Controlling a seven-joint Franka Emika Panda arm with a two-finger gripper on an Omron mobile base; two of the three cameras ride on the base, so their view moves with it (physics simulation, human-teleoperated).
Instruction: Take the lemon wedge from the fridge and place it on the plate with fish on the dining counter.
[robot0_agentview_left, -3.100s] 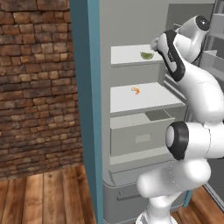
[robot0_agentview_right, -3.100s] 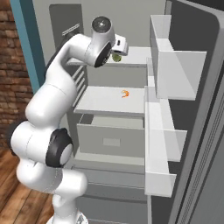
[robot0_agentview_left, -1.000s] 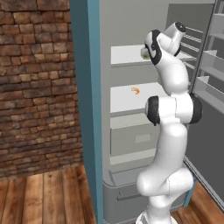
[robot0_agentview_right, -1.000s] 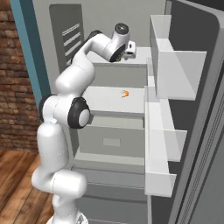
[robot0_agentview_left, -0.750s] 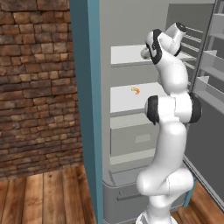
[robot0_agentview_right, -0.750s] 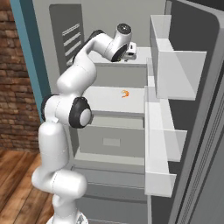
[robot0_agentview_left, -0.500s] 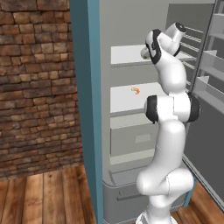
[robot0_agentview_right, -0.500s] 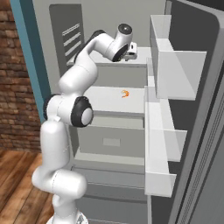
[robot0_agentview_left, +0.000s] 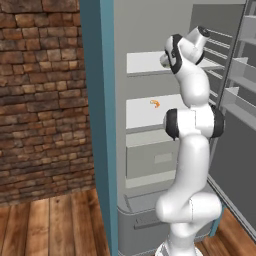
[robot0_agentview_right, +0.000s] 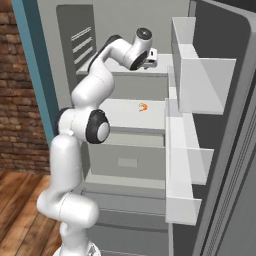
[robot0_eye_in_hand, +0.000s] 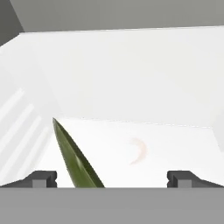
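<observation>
A kitchen: open fridge (robot0_agentview_left: 150, 75), brick wall (robot0_agentview_left: 40, 100), wooden floor (robot0_agentview_left: 50, 225).

Seeing red-brown brick wall (robot0_agentview_left: 40, 100) at my left, mortar lines dark. Wood plank floor (robot0_agentview_left: 50, 225) below it, warm brown boards running toward me. Teal vertical panel (robot0_agentview_left: 97, 120) stands between brick and grey appliance. Light even, no hard shadows.

Even, soft rendered light, slightly soft focus throughout.

The fridge (robot0_agentview_left: 150, 125) interior is lit brightly and flatly, with faint shadows cast under the white shelves (robot0_agentview_right: 135, 115). In the hand view the white walls are nearly washed out, and a pale sheen is seen on the lemon wedge (robot0_eye_in_hand: 75, 159). No edge distortion is noticed.
</observation>
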